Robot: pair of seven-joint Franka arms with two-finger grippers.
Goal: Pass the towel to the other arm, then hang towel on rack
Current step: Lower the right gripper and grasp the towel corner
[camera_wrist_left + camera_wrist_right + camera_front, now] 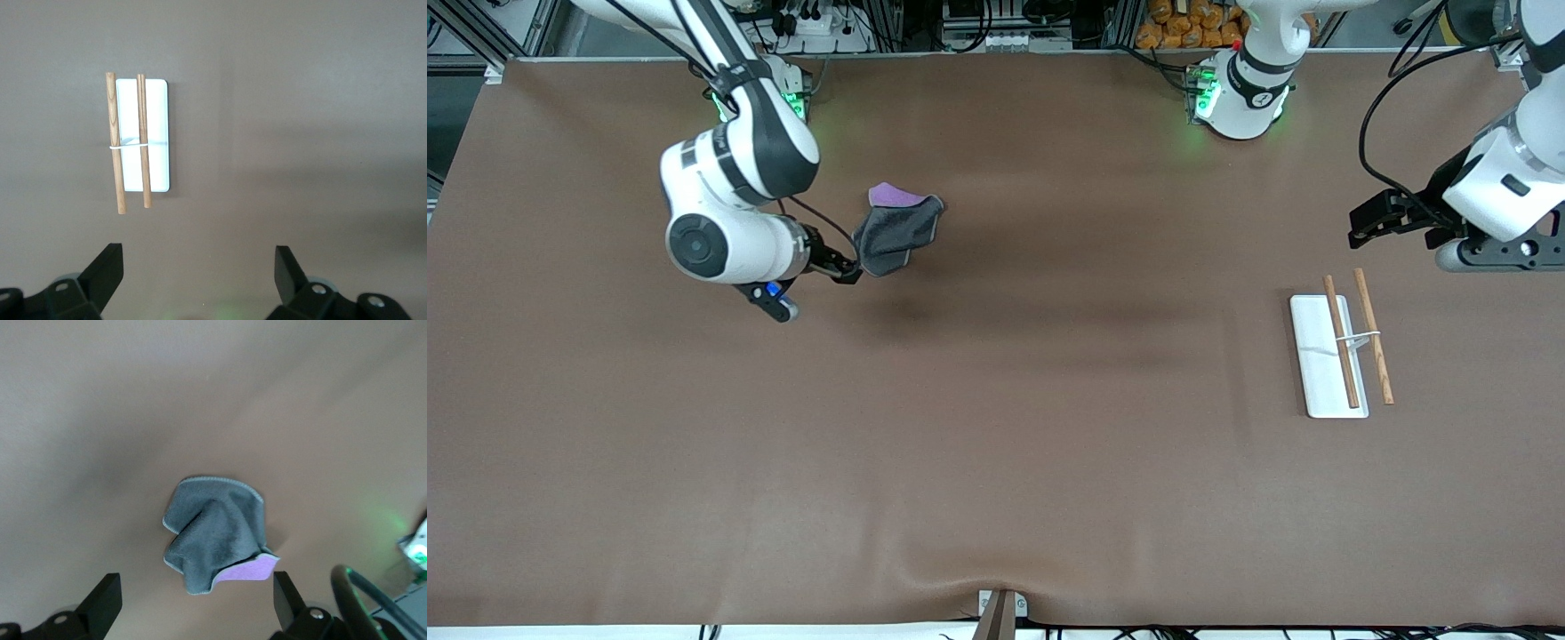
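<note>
The towel (896, 233) is dark grey with a purple underside and lies crumpled on the brown table toward the right arm's end. My right gripper (840, 267) hovers just beside it, open and empty; in the right wrist view the towel (217, 543) lies just ahead of the spread right gripper (197, 583). The rack (1320, 356) is a white base plate with two wooden rods (1343, 351) and stands toward the left arm's end. My left gripper (1374, 222) is open and empty in the air beside the rack. The left wrist view shows the rack (157, 133) ahead of the left gripper (199, 257).
A brown mat (996, 427) covers the whole table. The arm bases (1240, 98) stand along the table's edge farthest from the front camera, with cables and equipment past them. A small bracket (1000, 609) sits at the table's edge nearest the front camera.
</note>
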